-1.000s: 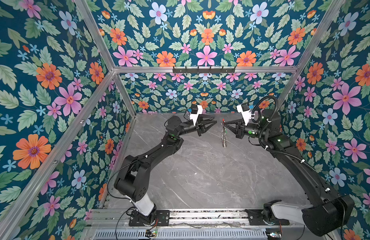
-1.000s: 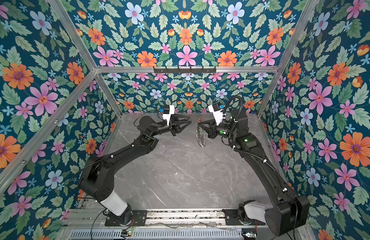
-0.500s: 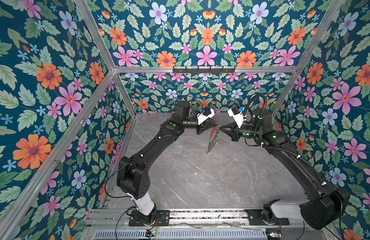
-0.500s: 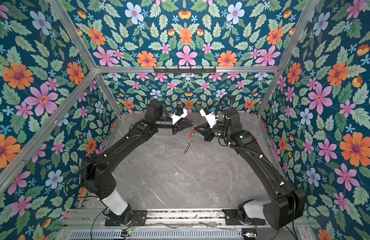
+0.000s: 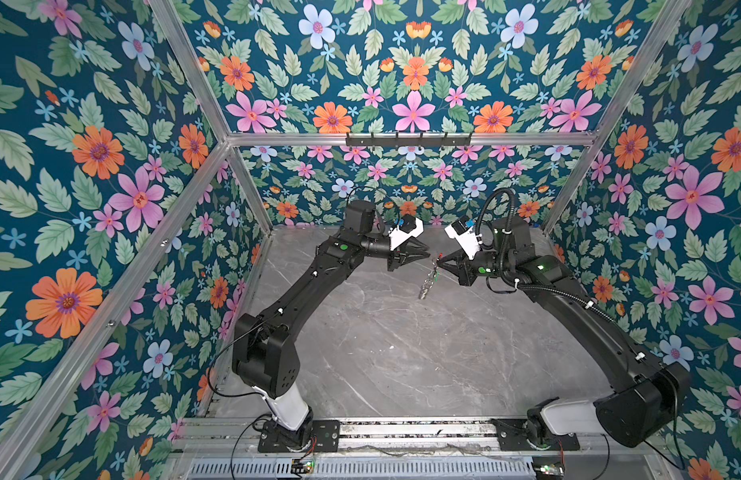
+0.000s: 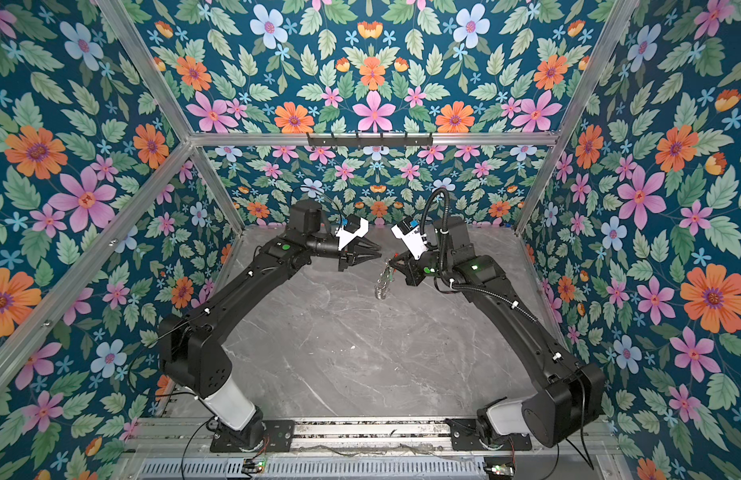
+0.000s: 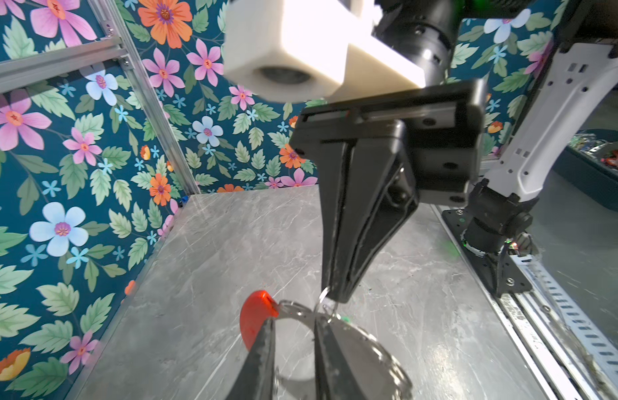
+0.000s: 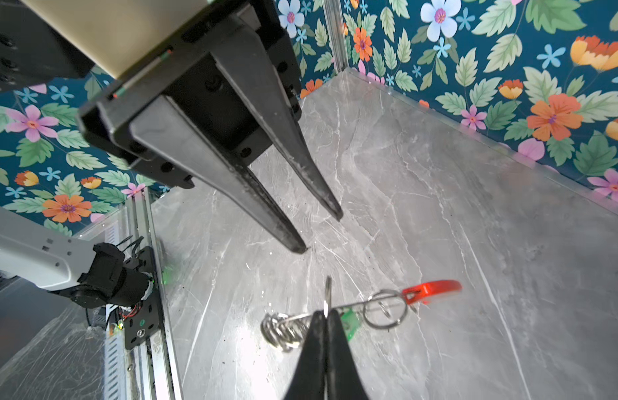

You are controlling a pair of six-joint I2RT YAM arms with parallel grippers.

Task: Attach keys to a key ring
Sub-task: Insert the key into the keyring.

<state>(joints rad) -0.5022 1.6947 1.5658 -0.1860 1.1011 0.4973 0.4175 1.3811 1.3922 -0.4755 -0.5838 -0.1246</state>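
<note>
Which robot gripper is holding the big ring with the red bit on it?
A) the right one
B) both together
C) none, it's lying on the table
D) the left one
A: the right gripper is shut on the key ring, which hangs from it above the table, while the left gripper is open and empty.

Black left arm [image 5: 302,291] and right arm [image 5: 576,316] have white base links [image 5: 287,405], white wrist camera blocks [image 5: 406,232] and green lights [image 5: 343,247]; a ribbed hose [image 5: 503,191] follows the right.
</note>
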